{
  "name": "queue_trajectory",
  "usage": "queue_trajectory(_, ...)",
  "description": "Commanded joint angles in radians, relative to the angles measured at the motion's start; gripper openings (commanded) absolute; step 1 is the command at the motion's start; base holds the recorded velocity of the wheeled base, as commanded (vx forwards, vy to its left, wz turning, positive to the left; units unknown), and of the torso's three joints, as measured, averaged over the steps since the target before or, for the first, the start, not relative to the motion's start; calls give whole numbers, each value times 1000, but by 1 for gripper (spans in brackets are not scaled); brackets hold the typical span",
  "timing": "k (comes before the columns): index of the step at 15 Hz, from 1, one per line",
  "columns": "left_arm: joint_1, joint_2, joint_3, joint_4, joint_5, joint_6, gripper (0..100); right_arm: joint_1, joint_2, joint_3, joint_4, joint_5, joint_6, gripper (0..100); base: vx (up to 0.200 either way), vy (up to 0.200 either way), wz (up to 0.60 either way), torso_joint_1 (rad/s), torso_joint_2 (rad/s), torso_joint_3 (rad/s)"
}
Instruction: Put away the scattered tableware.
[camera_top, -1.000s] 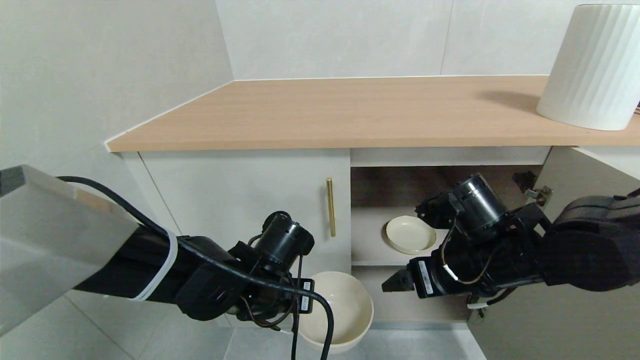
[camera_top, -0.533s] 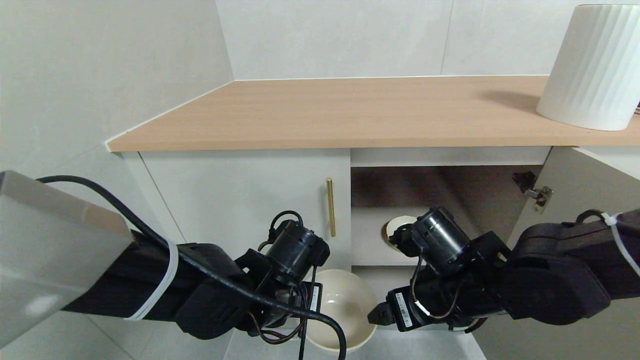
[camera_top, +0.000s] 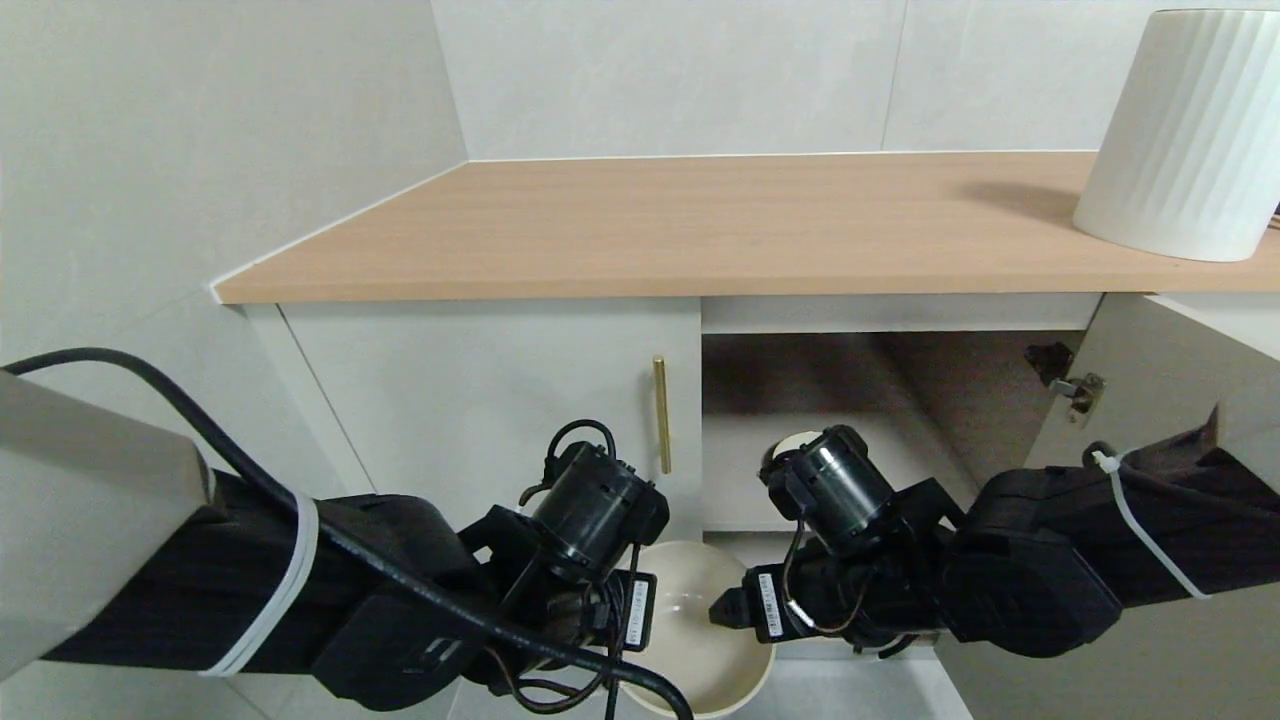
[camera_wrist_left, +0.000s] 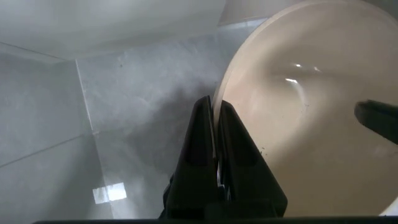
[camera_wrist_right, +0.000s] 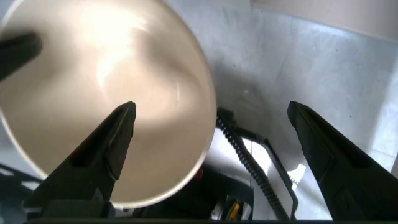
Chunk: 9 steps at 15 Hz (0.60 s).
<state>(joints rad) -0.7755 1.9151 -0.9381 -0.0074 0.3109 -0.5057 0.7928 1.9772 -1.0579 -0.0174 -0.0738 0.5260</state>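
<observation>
Bowl (camera_top: 700, 645) rim pinched in left claw (camera_wrist_left: 216, 109) above grey tile floor (camera_wrist_left: 124, 130); right claw (camera_wrist_right: 211, 107) spread wide, seemingly over it.

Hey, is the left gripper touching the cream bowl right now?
Touching. In the left wrist view the left gripper has its fingers shut on the rim of the bowl, one on each side.

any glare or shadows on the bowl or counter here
Left wrist view: two small glints inside the bowl, a bright reflection on the floor. Right wrist view: the bowl's inside glares pale. Head view: the white container shades the counter; the cabinet is dim inside.
</observation>
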Motion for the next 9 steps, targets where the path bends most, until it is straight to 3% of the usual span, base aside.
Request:
queue_trajectory(1, -1, -5, 1, 0, 1, 0, 0, 0, 11, -1, -1, 0, 0, 100, 0, 0, 0, 0, 0, 0)
queue_trajectory(2, -1, -5, 1, 0, 2, 0, 0, 0, 11, -1, -2, 0, 2, 0, 0, 0, 0, 0, 0, 0)
queue_trajectory(9, -4, -7, 1, 0, 10, 0, 0, 0, 8, 4, -6, 2, 3, 0, 0, 0, 0, 0, 0, 0)
